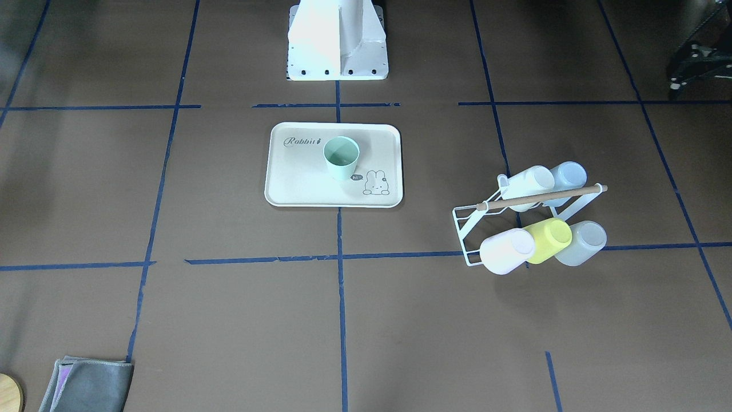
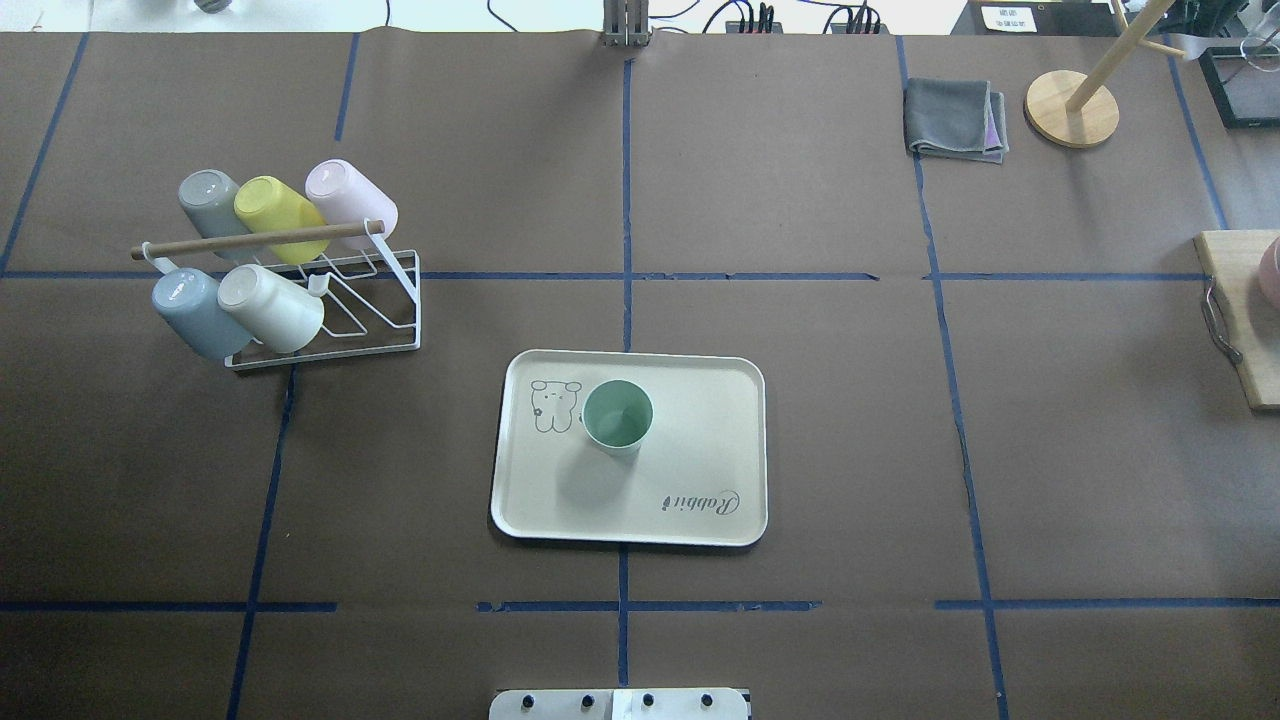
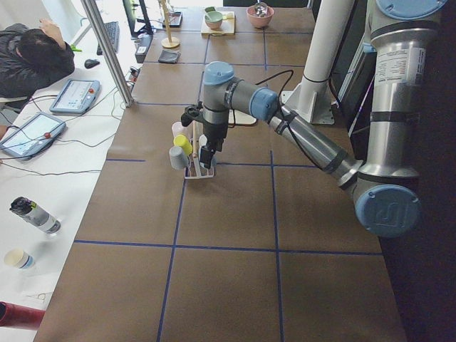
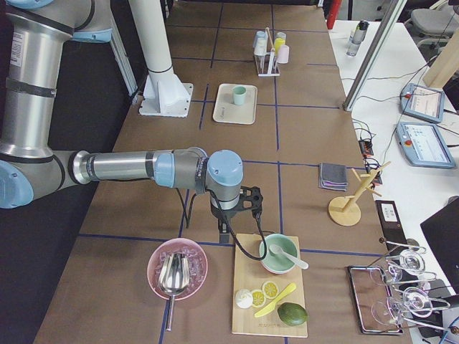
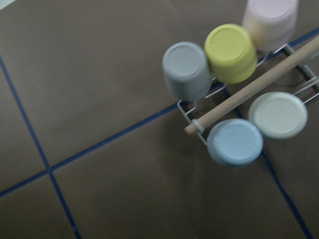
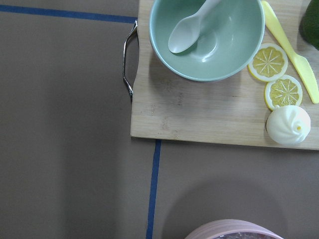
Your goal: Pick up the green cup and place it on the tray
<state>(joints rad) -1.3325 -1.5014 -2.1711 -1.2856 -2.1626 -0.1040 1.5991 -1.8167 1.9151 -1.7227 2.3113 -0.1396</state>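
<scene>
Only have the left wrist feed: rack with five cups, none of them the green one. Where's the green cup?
Observer: The green cup stands upright on the tray, next to the rabbit drawing, with nothing holding it.
Operator: Good. Where's the right arm? It's not in my feed either.
Observer: The right arm is at the other end of the table, far from the tray. It hangs by the corner of a wooden board that carries a green bowl.
</scene>
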